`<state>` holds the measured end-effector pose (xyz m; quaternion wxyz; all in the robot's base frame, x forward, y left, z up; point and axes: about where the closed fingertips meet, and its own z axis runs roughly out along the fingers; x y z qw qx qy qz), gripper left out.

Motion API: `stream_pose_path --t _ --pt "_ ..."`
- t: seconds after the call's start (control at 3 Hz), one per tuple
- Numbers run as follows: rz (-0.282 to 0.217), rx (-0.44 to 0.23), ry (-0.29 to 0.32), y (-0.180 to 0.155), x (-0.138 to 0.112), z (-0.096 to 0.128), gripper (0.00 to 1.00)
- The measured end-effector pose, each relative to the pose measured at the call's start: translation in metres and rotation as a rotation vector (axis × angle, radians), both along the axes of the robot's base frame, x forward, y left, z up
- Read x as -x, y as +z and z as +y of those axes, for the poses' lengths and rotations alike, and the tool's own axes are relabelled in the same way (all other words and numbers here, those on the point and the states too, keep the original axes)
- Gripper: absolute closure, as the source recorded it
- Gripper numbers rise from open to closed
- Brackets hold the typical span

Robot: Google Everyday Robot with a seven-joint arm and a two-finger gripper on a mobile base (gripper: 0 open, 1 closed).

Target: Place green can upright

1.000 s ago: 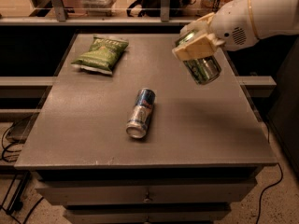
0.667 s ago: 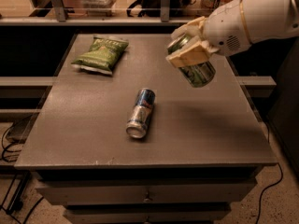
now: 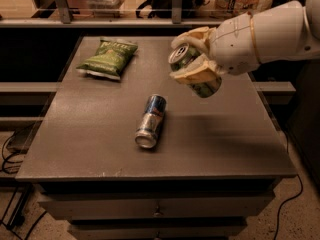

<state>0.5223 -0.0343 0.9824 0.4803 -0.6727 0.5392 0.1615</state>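
Observation:
My gripper [image 3: 192, 56] hangs above the table's right middle, its tan fingers [image 3: 196, 72] shut around the green can [image 3: 206, 87]. The can is tilted in the air, its silver pull-tab top pointing up and to the left, its green-and-silver body sticking out below the fingers. It does not touch the table [image 3: 230, 134]. The white arm comes in from the right edge of the view.
A blue-and-silver can [image 3: 151, 120] lies on its side near the table's middle. A green chip bag [image 3: 107, 58] lies at the far left. A counter with a rail runs behind the table. Drawers sit under the front edge.
The gripper has carried the green can to the left and a little toward the table's middle. The can stays tilted. The blue can and chip bag have not moved.

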Motion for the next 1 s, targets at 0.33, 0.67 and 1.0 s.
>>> stream_pose_path --t 0.33,0.67,1.0 --pt "-0.030 0.009 0.015 0.0008 0.0000 0.0015 1.00" --pt "-0.038 -0.029 0.019 0.0006 0.0027 0.0028 1.00" --pt "-0.057 -0.123 0.024 -0.0001 0.0046 0.0009 1.00"
